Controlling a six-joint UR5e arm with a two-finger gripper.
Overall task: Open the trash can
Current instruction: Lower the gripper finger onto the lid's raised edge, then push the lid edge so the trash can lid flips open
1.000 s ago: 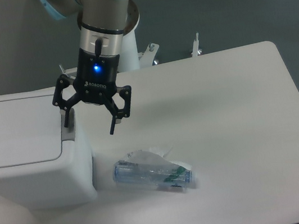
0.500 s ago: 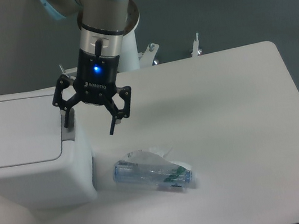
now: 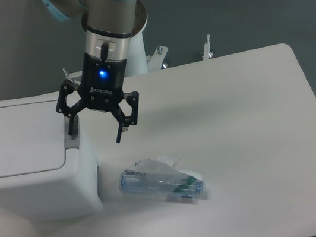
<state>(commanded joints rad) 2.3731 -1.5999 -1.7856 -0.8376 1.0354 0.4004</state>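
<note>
The black two-finger gripper (image 3: 96,130) is spread wide, grasping nothing. One fingertip (image 3: 73,130) is positioned at the grey push tab (image 3: 73,139) of the large boxy white plastic trash can (image 3: 29,160), whose lid is shut.

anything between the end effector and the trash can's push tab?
Nothing visible. The open end effector sits right at the grey push tab of the trash can, one finger over it. The crushed bottle lies apart on the table.

Trash can (image 3: 28,169) at table's (image 3: 240,141) left, bottle (image 3: 162,185) just right, claw (image 3: 95,130) above
</note>
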